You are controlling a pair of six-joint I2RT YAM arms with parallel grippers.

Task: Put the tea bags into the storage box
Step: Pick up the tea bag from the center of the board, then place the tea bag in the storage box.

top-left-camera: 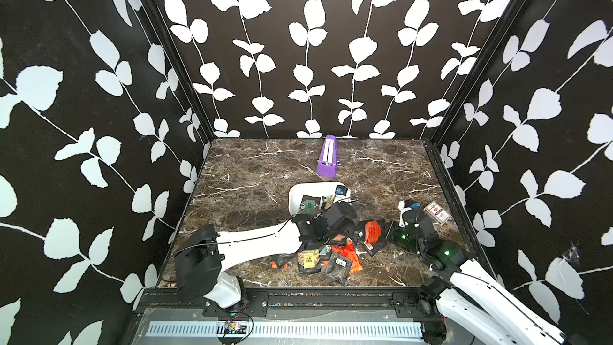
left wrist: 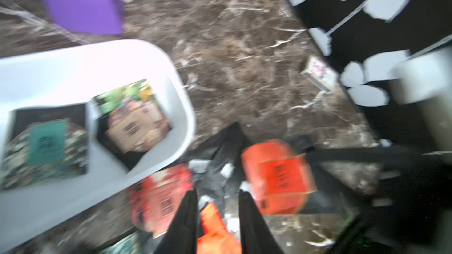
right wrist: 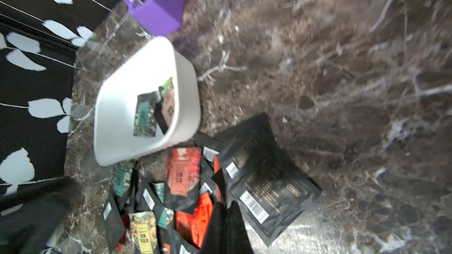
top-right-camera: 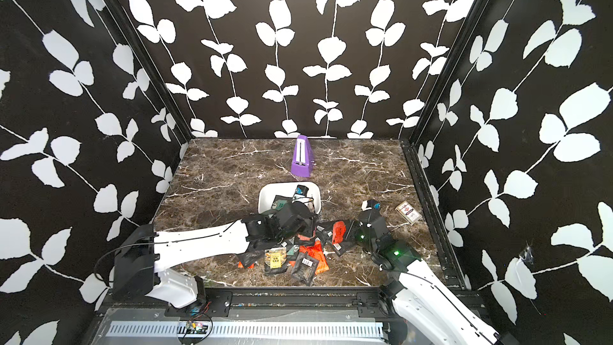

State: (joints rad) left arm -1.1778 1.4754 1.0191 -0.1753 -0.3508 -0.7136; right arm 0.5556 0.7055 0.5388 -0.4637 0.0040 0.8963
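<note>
The white storage box [top-left-camera: 298, 190] [top-right-camera: 268, 191] stands mid-table with two tea bags [left wrist: 46, 140] lying flat inside. A pile of tea bags [top-left-camera: 331, 260] [top-right-camera: 298, 262], black, orange-red and yellow, lies in front of it. My left gripper [left wrist: 217, 191] hangs open over the pile by the box's near right corner, and nothing sits between its fingers. My right gripper [right wrist: 226, 205] is shut on an orange-red tea bag [top-left-camera: 372, 231] [left wrist: 276, 177], lifted just right of the pile. That bag shows edge-on in the right wrist view.
A purple wedge [top-left-camera: 326, 160] stands behind the box near the back wall. A flat card-like pack [top-left-camera: 438, 212] lies at the right edge. A large black sachet [right wrist: 264, 174] lies beside the pile. Patterned walls close in three sides.
</note>
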